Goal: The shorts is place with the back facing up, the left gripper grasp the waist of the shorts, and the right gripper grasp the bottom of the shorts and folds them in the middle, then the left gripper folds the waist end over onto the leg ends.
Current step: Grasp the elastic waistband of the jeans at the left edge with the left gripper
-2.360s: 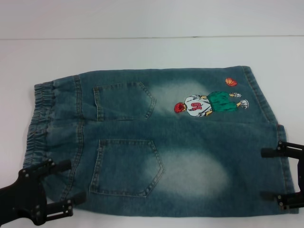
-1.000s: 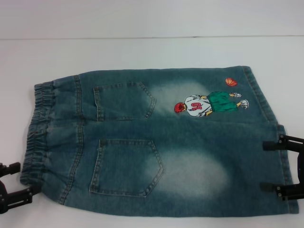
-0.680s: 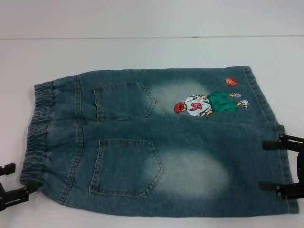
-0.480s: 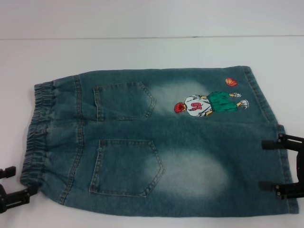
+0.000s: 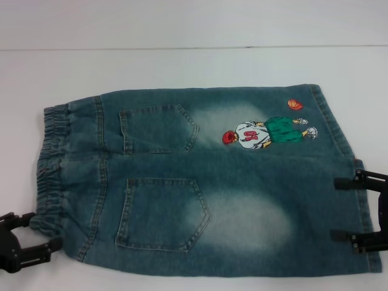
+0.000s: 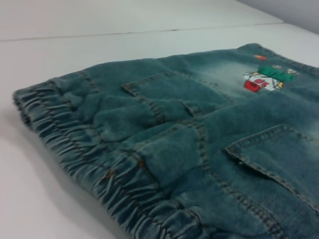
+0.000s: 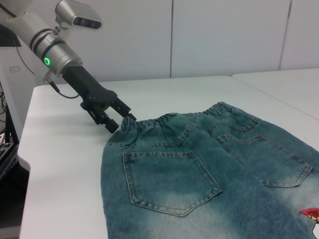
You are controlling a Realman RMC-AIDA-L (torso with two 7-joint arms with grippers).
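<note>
The faded denim shorts (image 5: pixel 200 182) lie flat, back up, both patch pockets showing. The ruffled waist (image 5: pixel 51 157) points left and the leg ends (image 5: pixel 336 130) point right, with the embroidered figure (image 5: pixel 267 133) on the far leg. My left gripper (image 5: pixel 45 229) is open at the waist's near corner, one finger on each side of it; the right wrist view shows this gripper (image 7: pixel 123 123) touching that corner. My right gripper (image 5: pixel 333 208) is open over the near leg's hem, the bottom of the shorts. The left wrist view shows the waist (image 6: pixel 75 144) close up, with the pockets and the figure beyond.
The shorts rest on a white table (image 5: pixel 182 66) that runs on behind them and to the left. A seam between table sections (image 5: pixel 194 47) crosses the back. The near hem lies close to the table's front edge.
My left gripper drew back left off the shorts, then came in again to the waist's near corner. My right gripper has barely moved.
</note>
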